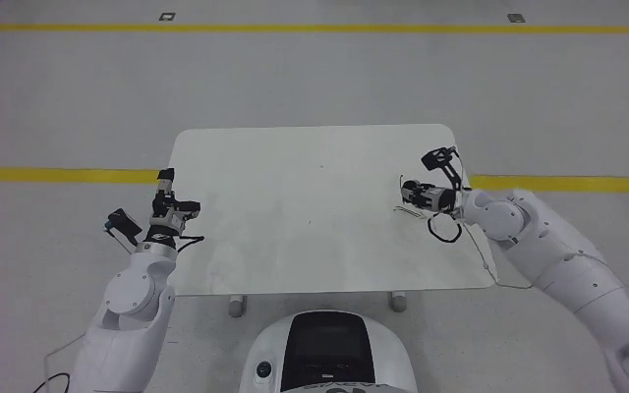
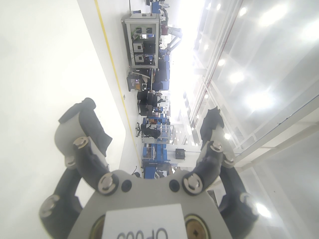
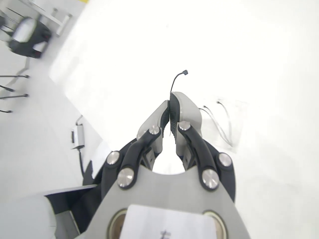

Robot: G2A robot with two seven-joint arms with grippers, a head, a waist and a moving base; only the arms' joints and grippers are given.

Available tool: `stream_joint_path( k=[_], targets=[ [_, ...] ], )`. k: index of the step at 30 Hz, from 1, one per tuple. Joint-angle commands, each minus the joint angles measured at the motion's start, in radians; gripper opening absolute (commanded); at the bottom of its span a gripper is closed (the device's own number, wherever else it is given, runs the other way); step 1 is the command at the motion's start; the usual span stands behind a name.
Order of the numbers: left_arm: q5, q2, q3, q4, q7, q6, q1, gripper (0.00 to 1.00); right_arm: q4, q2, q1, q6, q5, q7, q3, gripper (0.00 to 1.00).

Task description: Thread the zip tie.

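Black plastic zip tie looks light and bendy, pinched near its head by right pincer; left pincer gapes wide.

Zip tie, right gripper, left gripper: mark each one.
zip tie (image 3: pixel 174 80): right wrist view, on the curved strap above the fingertips.
right gripper (image 3: pixel 170 99): right wrist view, between its closed fingertips.
left gripper (image 2: pixel 150 106): left wrist view, midway between its open fingertips.
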Motion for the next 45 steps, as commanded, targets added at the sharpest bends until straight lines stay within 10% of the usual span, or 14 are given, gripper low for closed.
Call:
stream_joint_path(
  k=[1,11,26,45],
  targets=[
    [0.000,0.000,0.000,0.000,0.000,0.000,0.000,1.00,-0.046,0.015,-0.044,0.000,0.023,-0.031,0.013,0.00],
    [0.000,0.000,0.000,0.000,0.000,0.000,0.000,1.00,-0.181,0.069,-0.210,0.000,0.112,-0.139,0.037,0.00],
    [0.000,0.000,0.000,0.000,0.000,0.000,0.000,1.00,-0.181,0.069,-0.210,0.000,0.112,-0.139,0.037,0.00],
    [0.000,0.000,0.000,0.000,0.000,0.000,0.000,1.00,-0.188,0.010,-0.320,0.000,0.200,-0.428,0.026,0.00]
  ],
)
